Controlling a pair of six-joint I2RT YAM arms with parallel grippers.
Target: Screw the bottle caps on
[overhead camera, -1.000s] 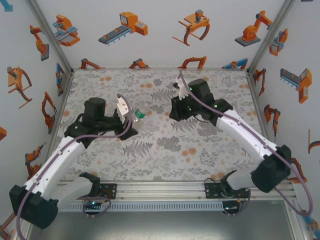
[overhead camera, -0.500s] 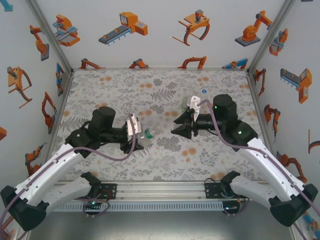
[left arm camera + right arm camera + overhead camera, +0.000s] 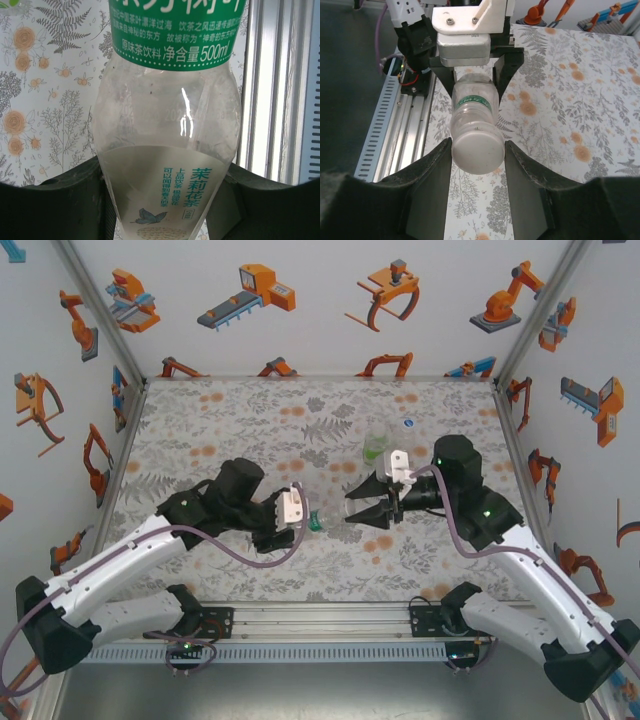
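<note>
two plastic bottles: one whitish cylindrical labelled bottle [image 3: 165,150] clamped at both ends by left gripper [image 3: 308,519] and right gripper [image 3: 477,150], one translucent green bottle [image 3: 375,446]; one round blue cap [image 3: 408,424].

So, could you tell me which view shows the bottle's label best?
Left wrist: the label is close, its print readable. Right wrist shows it as a foreshortened green band; top external, just a green speck.

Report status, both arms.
Left gripper shut on labelled bottle. Right gripper flanks bottle's far end, grip unclear. Green bottle stands beyond, apart.
</note>
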